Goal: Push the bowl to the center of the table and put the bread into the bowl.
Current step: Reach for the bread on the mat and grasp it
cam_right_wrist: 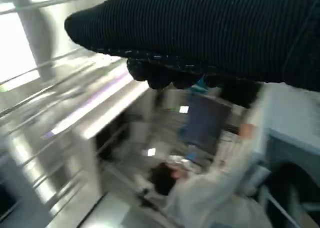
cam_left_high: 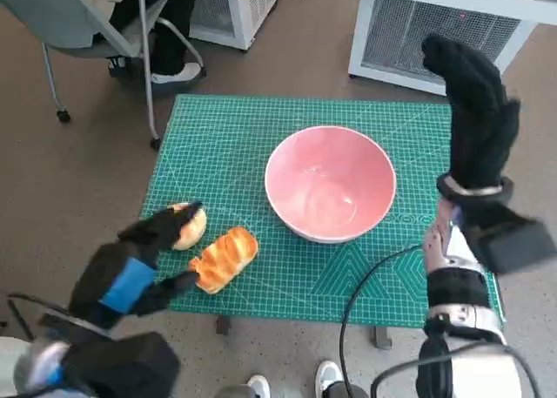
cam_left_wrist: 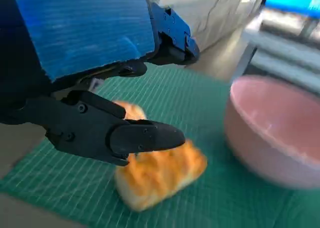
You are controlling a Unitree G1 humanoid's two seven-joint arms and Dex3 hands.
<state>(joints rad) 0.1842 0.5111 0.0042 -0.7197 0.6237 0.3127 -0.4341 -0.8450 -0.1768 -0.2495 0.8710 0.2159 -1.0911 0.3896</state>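
Bread near left hand, bowl at table's middle

Bread (cam_left_high: 224, 258) lies on the near left part of the green mat (cam_left_high: 235, 137), a second, rounder roll (cam_left_high: 187, 226) just left of it. The left hand (cam_left_high: 139, 263) hovers at both, fingers spread around them, gripping nothing. Right of these, the pink bowl (cam_left_high: 330, 183) sits empty near the middle. Farther right, the right hand (cam_left_high: 471, 111) is raised clear of the table, fingers extended, empty.

The bowl (cam_left_high: 330, 182) sits about mid-mat (cam_left_high: 226, 132). Left of the bowl and nearer the robot lies a loaf (cam_left_high: 224, 259); a roll (cam_left_high: 188, 226) lies just beyond it, farther from the bowl.
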